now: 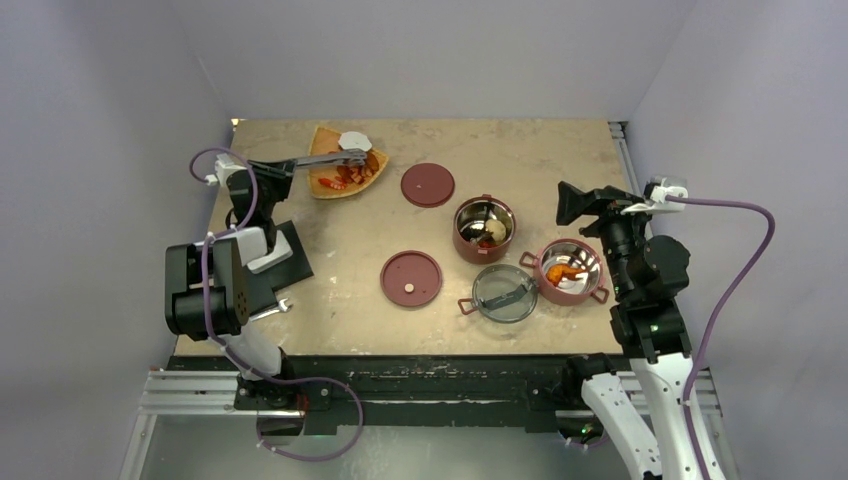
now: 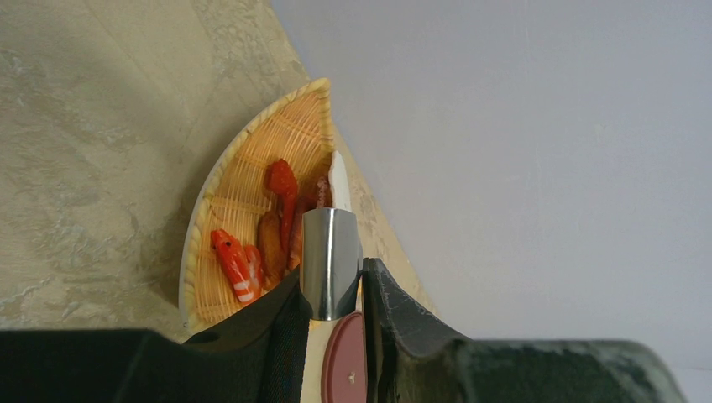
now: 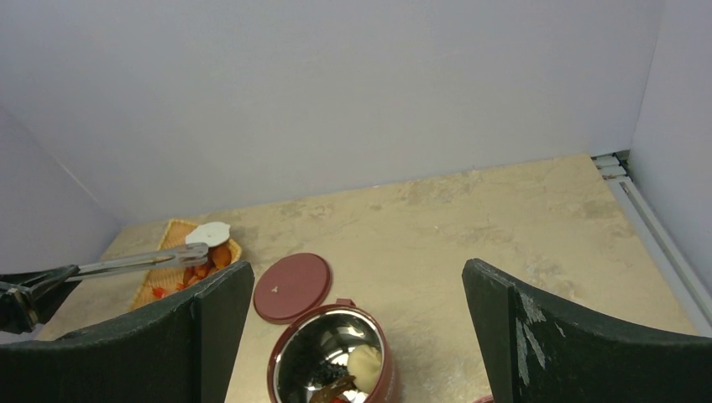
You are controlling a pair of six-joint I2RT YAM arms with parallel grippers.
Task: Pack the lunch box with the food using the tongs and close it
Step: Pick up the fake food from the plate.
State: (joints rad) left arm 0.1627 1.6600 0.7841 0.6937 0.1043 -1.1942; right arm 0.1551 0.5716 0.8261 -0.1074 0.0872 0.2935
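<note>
My left gripper (image 1: 272,168) is shut on the silvery tongs (image 1: 322,159), which reach out over the orange woven tray (image 1: 322,186). A flat white round slice (image 1: 354,139) sits at the tongs' tips, loose in the tray. In the left wrist view the tongs (image 2: 330,256) stand between my fingers above red and orange food (image 2: 236,265). The lunch box is apart: one dark-red bowl (image 1: 480,256) holds a pale dumpling (image 1: 495,231) and dark pieces, the other (image 1: 570,298) an orange piece (image 1: 563,271). My right gripper (image 1: 585,205) hangs open to the right of the first bowl (image 3: 277,369).
Two dark-red disc lids (image 1: 427,185) (image 1: 411,277) lie flat on the table, and the smoky clear lid (image 1: 504,292) rests by the right bowl. A short silver wrench (image 1: 275,307) lies near the left arm's base. Walls close in the table on three sides.
</note>
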